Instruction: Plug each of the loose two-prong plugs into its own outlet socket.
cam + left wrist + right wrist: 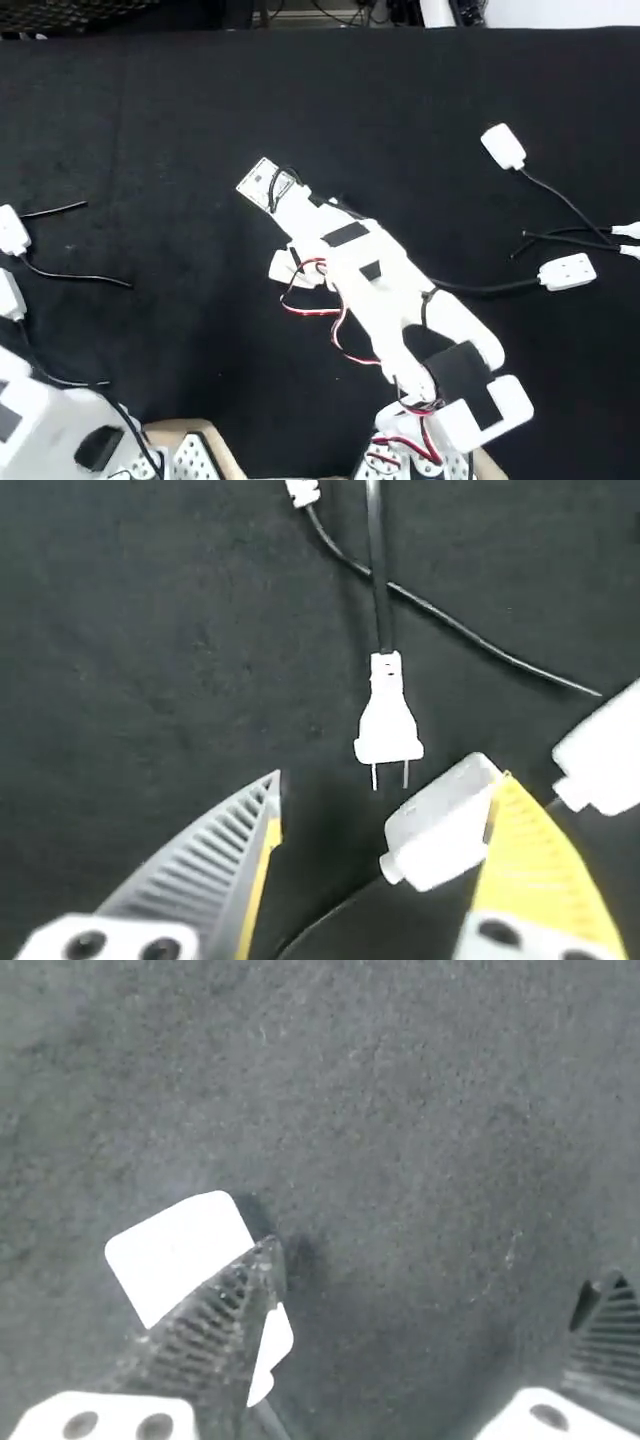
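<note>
Left jaws [388, 790] are standing spread, gripping nothing. A two-prong plug [388, 725] is lying on the black surface [150, 630] just beyond the gap, prongs pointing back toward the jaws, its black cord [378, 570] running away. A socket block [440, 822] is lying below one finger, and a second block [603, 757] is sitting just beside it.

Right jaws [440, 1260] are also hanging spread wide over the cloth, pinching nothing. A white block [178, 1252] is sitting beside one finger; contact is unclear.

From above, the right arm [360, 265] is stretching over mid-surface. A corded block [503, 146] and an outlet block [567, 271] are lying well apart from it on the right.
</note>
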Controlling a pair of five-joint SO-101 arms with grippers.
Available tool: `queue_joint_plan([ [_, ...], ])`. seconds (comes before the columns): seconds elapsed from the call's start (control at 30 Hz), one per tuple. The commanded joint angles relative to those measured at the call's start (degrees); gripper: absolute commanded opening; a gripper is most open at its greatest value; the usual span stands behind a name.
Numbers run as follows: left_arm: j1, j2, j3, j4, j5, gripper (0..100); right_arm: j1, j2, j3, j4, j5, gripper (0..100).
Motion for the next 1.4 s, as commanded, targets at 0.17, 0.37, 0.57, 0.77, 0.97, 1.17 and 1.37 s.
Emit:
queue_joint_plan([
  [0.17, 2.6, 12.9, -8.7, 0.0, 7.4, 32, -0.5, 0.5, -0.6, 1.1, 0.0, 44.9],
  [0.37, 2.1, 18.7, -15.8, 0.2, 8.4, 32, -0.5, 0.5, -0.6, 1.1, 0.0, 44.9],
  [0.57, 1.4, 22.4, -18.7, -0.1, 8.2, 32, -0.5, 0.5, -0.6, 1.0, 0.0, 44.9],
  [0.77, 2.3, 26.2, -18.3, -1.7, 8.2, 32, -0.5, 0.6, -0.6, 1.0, 0.0, 44.9],
  [0.97, 2.3, 28.5, -18.7, -3.3, 8.3, 30, -0.5, 0.6, -0.6, 1.0, 0.0, 44.9],
  [1.17, 2.5, 28.2, -18.7, -2.9, 8.2, 8, -0.5, 0.6, -0.6, 0.9, 0.0, 44.9],
  [1.37, 2.7, 28.6, -18.2, -2.8, 8.2, 3, -0.5, 0.6, -0.6, 0.9, 0.0, 44.9],
])
